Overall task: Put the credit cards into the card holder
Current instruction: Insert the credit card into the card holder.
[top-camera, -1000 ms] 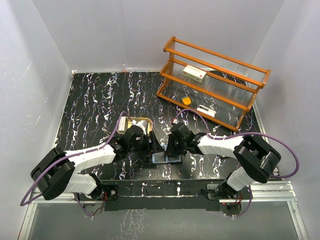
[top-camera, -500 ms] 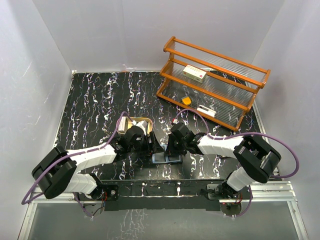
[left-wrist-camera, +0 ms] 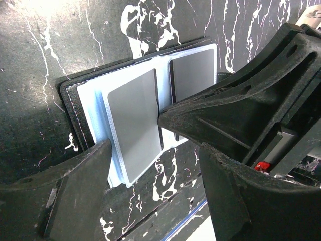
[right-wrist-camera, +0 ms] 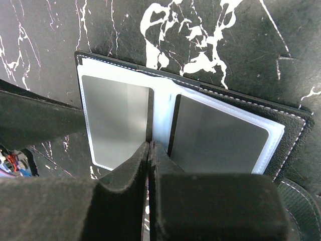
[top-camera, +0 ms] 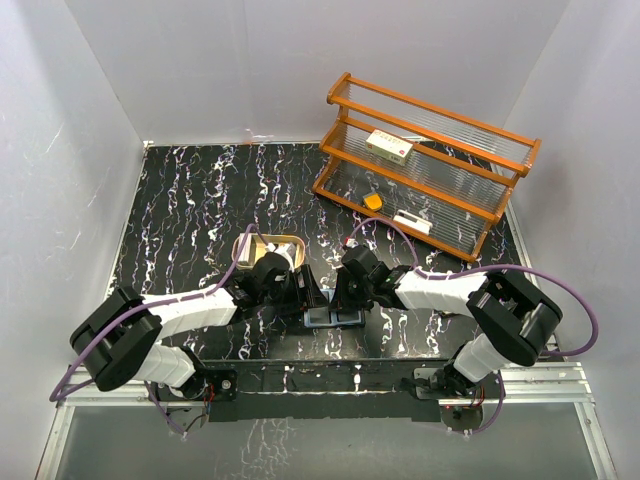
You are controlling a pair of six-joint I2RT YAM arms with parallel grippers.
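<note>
card holder (right-wrist-camera: 161, 103) is lying open flat on the black marbled counter (top-camera: 190, 200), low centre of the top view, right btwn the two arms. Pale blue-grey inside faces up, black stitched cover showing round the edge.

No credit cards are sitting in it yet. In the right wrist view, one empty grey sleeve is left of centre and the other empty grey sleeve is on the right. Both are clear plastic with no card behind, w/ the pale fold strip btwn them.

right gripper (right-wrist-camera: 149, 145): jaws pressed together, no gap. The tip is down on the centre fold btwn the two sleeves, touching the holder. Can't tell if anything thin is pinched in there, doesn't look like it.

left gripper (left-wrist-camera: 155, 150): jaws wide apart, nothing in them. They hang over the near edge of the holder, one finger at lower left of its wrist view, the other at lower right. The other arm's pointed tip comes in from the upper right of that frame.

Other stuff: tan oval tray (top-camera: 262, 240) just above the left arm's wrist in the top view. Orange wooden rack (top-camera: 430, 160) at upper right w/ a white-and-red box (top-camera: 389, 146) on a shelf.
</note>
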